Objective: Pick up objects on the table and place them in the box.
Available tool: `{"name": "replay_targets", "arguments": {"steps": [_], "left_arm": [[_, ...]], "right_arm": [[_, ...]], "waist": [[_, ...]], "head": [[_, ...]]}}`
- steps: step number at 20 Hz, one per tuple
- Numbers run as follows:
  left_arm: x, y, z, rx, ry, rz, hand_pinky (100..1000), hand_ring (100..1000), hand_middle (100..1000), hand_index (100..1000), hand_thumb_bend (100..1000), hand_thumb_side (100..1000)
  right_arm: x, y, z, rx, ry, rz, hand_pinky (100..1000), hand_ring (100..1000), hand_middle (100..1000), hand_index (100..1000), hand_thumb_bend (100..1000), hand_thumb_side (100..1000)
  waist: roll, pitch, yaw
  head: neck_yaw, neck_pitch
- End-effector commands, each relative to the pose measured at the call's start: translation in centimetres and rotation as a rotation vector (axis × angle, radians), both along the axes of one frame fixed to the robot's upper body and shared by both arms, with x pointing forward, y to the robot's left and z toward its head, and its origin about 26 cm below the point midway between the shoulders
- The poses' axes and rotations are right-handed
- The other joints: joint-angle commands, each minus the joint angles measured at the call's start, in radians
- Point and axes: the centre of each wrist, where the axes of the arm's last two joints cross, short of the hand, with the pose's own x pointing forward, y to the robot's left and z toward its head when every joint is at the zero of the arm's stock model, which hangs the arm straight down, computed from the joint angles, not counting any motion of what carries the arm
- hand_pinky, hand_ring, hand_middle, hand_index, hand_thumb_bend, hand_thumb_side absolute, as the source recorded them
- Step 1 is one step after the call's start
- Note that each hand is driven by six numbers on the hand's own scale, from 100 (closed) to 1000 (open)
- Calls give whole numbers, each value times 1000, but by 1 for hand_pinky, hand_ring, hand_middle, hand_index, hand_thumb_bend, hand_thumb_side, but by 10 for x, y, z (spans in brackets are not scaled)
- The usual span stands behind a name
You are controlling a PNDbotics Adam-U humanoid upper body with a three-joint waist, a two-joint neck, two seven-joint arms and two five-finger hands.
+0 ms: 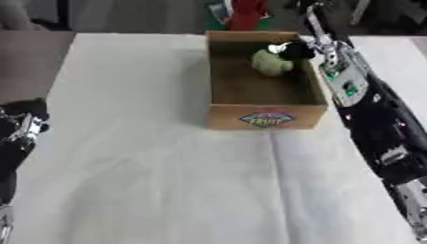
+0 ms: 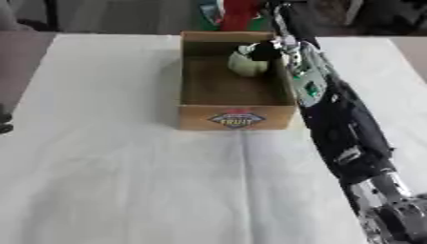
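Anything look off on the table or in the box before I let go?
Nothing stands out. The box sits upright and square on the white cloth, undamaged. The right hand holds a pale green object over the box's far right corner. The left hand idles at the left edge.

My right hand (image 1: 293, 50) looks matt black over the brown cardboard box (image 1: 265, 116); below the box, the table (image 1: 150, 167) wears smooth, matt white cloth.

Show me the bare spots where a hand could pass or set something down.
Free: the white tablecloth in front of the brown cardboard box and to its left, and the box's near floor. Crowded: the box's far right corner, where the right hand holds a pale green round object.
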Motion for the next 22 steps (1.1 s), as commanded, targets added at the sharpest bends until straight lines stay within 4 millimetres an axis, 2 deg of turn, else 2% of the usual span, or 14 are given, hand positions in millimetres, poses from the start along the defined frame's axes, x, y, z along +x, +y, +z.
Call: {"name": "replay_targets", "arguments": {"steps": [1,5,11,16,22], "left_arm": [[-1,3,6,2,-23,12,724,683,632,657,386,385],[-1,4,6,2,-24,18,724,682,632,656,386,384],[-1,5,6,2,-25,25,724,682,631,656,386,384],[-1,6,6,1,-27,27,724,681,631,656,386,384],[-1,6,7,2,-27,26,724,681,630,655,386,384]], "right_arm": [[-16,-26,27,107,-122,-35,636,757,757,783,489,229],[-36,-49,23,222,-161,-43,622,741,741,776,480,227],[-60,-69,8,304,-159,-54,616,733,735,775,476,228],[-70,-79,-9,358,-131,-68,612,729,729,773,473,226],[-74,-81,-19,400,-115,-70,609,726,723,773,470,221]], "waist": [[3,-18,-5],[3,-16,-11],[3,-15,-17],[4,-14,-21],[5,-13,-20]], "head": [[8,-3],[14,-4],[20,-3],[23,-3],[23,-2]]}}
